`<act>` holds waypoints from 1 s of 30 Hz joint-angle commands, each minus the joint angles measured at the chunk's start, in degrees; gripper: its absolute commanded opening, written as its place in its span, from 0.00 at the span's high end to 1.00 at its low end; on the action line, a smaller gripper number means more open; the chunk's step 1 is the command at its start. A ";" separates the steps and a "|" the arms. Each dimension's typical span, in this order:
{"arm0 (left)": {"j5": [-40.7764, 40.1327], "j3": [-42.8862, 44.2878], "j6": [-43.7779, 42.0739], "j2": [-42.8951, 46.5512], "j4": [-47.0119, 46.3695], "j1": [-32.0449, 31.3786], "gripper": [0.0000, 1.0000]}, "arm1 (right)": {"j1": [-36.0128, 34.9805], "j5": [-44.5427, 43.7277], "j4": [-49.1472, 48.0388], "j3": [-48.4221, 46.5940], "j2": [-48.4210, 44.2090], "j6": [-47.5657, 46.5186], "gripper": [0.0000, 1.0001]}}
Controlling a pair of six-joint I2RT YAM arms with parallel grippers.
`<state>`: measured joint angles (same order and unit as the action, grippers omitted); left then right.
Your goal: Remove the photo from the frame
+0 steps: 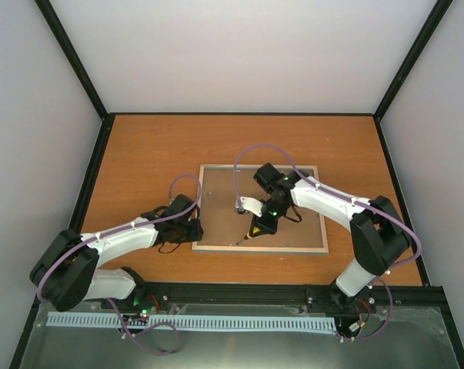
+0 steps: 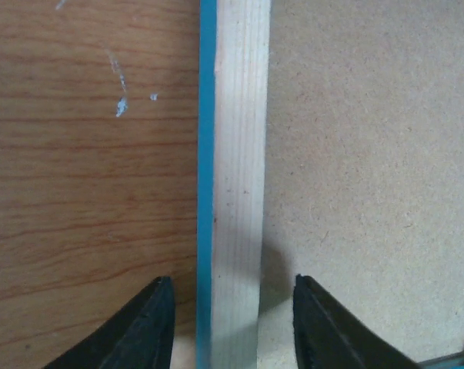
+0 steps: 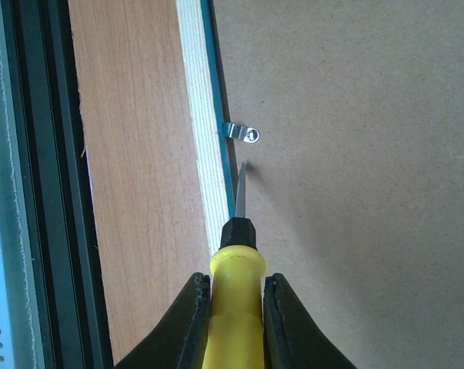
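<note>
Turquoise-edged pale-wood frame (image 2: 239, 154) face down on woodgrain bench (image 2: 85, 192), one rail between left end effector's (image 2: 230, 283) parted black fingers, right end effector (image 3: 237, 278) clamped on yellow-handled screwdriver (image 3: 235, 265), slim blade ahead over fibrous brown backing board (image 3: 355, 192), beside small metal clip (image 3: 243, 133)

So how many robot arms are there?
2. One on each side: the left gripper straddles the frame's left edge, open; the right gripper, over the frame's brown back, holds a yellow screwdriver. None seem hidden.
</note>
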<state>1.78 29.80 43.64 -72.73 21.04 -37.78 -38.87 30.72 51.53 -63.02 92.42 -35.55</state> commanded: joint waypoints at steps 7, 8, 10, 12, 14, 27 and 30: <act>0.15 0.69 0.23 -3.09 -2.11 -0.31 0.62 | -1.71 2.54 0.71 -1.49 2.59 -1.57 0.97; 0.15 0.70 0.22 -3.12 -2.21 -0.26 0.65 | -1.77 2.56 0.61 -1.52 2.85 -1.47 0.97; 0.15 0.61 0.31 -2.85 -2.17 -0.34 0.72 | -1.82 2.66 0.14 -1.70 3.28 -1.24 0.97; 0.10 0.40 0.31 -2.58 -2.30 -0.32 0.79 | -1.91 3.05 -0.15 -2.08 3.81 -1.04 0.97; -0.01 0.35 0.31 -2.48 -2.19 -0.30 0.84 | -2.00 3.48 -0.28 -2.69 4.31 -0.86 0.97; -0.02 -0.16 0.24 -2.25 -2.73 -0.33 0.99 | -2.00 7.21 -0.40 -6.67 7.82 0.53 0.97; -0.02 -0.27 0.07 -2.15 -2.67 -0.27 0.99 | -1.99 7.68 0.18 -7.74 8.32 0.47 0.97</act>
<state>0.36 29.98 43.44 -74.28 19.03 -37.67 -39.64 34.00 54.92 -68.88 98.83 -35.66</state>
